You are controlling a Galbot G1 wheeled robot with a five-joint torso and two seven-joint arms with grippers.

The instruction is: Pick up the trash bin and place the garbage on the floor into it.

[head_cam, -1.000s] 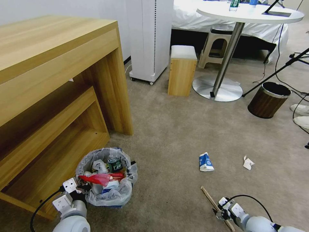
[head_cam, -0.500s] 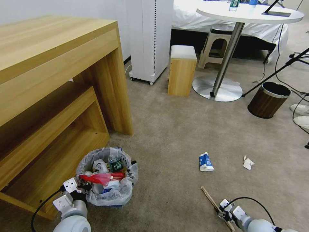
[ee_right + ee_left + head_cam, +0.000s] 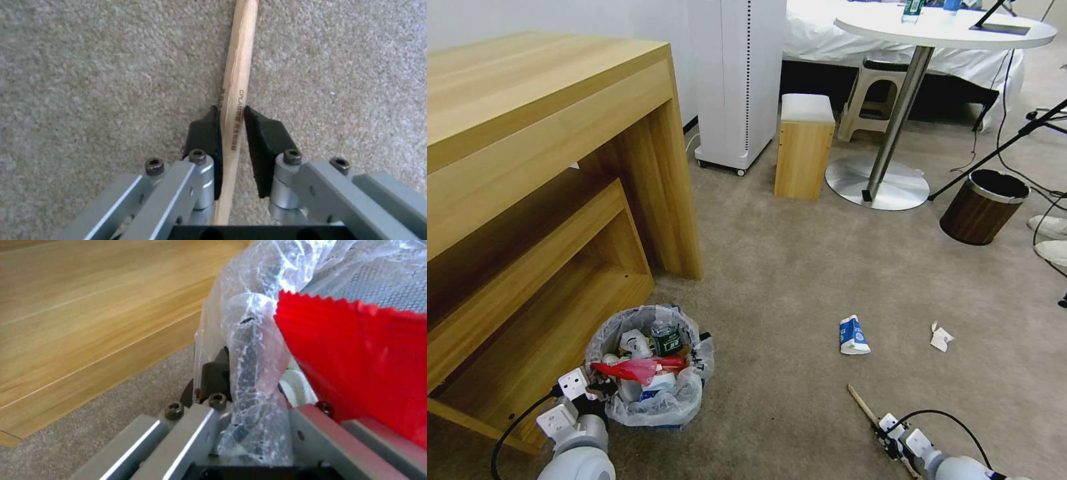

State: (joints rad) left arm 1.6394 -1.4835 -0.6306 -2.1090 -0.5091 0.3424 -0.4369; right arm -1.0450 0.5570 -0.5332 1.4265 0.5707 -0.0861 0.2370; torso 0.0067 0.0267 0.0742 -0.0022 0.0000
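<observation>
The trash bin [image 3: 650, 393], lined with a crinkly white bag, stands on the carpet floor [image 3: 800, 267] beside the desk. It holds a red wrapper [image 3: 627, 369] and a green-label bottle [image 3: 664, 339]. My left gripper [image 3: 599, 387] is shut on its bagged rim [image 3: 256, 350], next to the red wrapper [image 3: 356, 356]. My right gripper [image 3: 882, 435] is low at the front right, shut on a wooden stick [image 3: 862, 403] that lies along the carpet. Both black pads [image 3: 262, 133] press on the stick [image 3: 238, 66]. A blue-white carton [image 3: 853, 335] and a crumpled tissue [image 3: 941, 337] lie farther out.
A wooden desk [image 3: 527, 167] with a low shelf flanks the bin on the left. Farther back are a wooden box stool [image 3: 804, 147], a round table's metal base [image 3: 877, 183], a brown bin [image 3: 980, 210], white slippers [image 3: 1050, 227] and cables at the right edge.
My right gripper has closed around the stick, and the stick's far end has shifted slightly with it. The left gripper and bin have barely moved.
</observation>
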